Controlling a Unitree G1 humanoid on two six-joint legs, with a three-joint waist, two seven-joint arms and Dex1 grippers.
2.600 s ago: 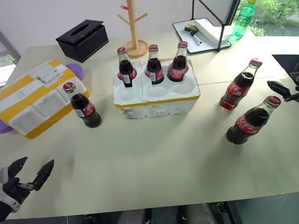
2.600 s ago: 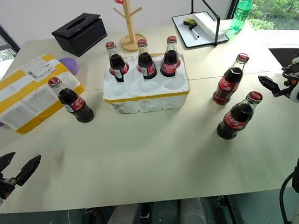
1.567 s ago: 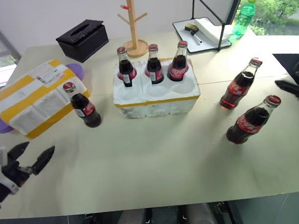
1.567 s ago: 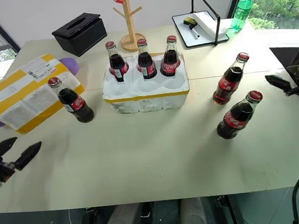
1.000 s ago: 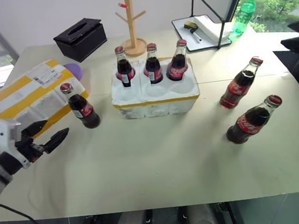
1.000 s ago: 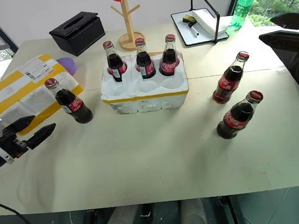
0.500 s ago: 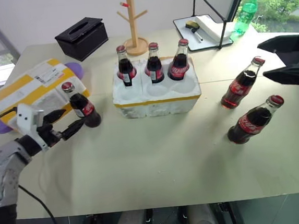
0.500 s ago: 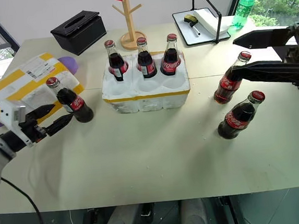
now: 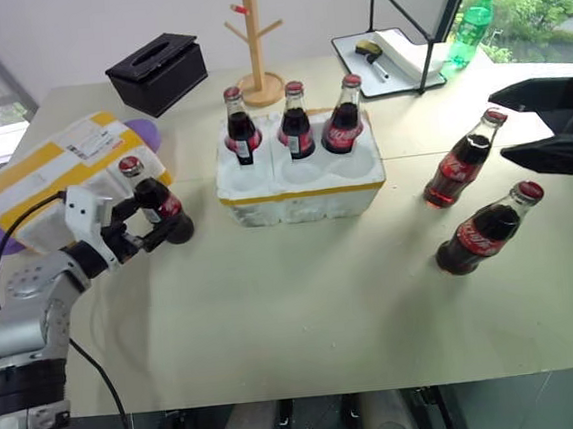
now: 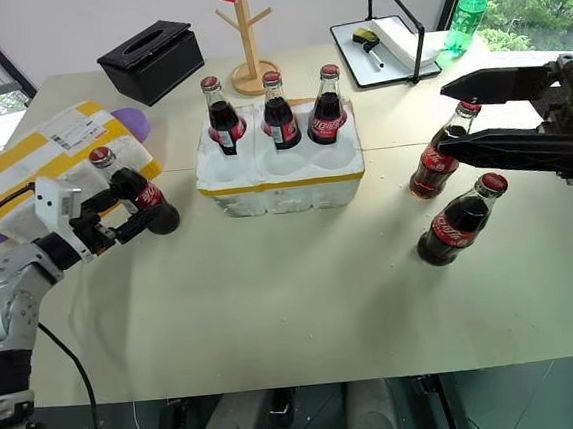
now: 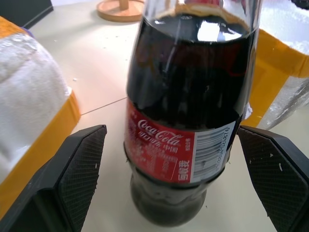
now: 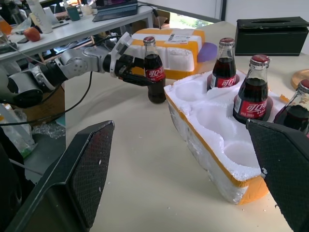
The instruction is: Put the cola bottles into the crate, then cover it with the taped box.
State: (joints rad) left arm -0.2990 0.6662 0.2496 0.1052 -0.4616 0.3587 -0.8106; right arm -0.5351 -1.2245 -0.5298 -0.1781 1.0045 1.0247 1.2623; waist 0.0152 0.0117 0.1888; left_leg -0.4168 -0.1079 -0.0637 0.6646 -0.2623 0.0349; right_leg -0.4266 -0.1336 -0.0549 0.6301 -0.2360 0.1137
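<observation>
- My left hand (image 9: 157, 224) stood open, one finger on either side of the lone bottle (image 9: 157, 207) on the bench's (image 9: 305, 313) left; from the wrist view I could see gaps between both pads and the glass, so nothing was gripped.
- That bottle stood upright, just beside the taped box (image 9: 63, 184) and to the left of the crate (image 9: 298, 178).
- On the right, the nearest bottle (image 9: 484, 229) stood on the bench, apart from the crate.
- A second right-side bottle (image 9: 463, 161) stood just behind it, a little farther back.
- My right hand (image 10: 458, 114) hung open above that farther bottle, its two black fingers spread wide and pointing left; it held nothing.
- The crate sat mid-bench with its yellow band facing me; the front row of wells was empty.
- Three bottles (image 9: 294, 123) stood upright in the crate's back row.
- The taped box lay at the left edge, label up, a purple end showing at each side.
- Farther back stood a black tissue box (image 9: 159, 75) and a wooden peg stand (image 9: 254, 37).
- At the far right were a tray (image 9: 388, 60) with a black frame and a green bottle (image 9: 471, 23).
</observation>
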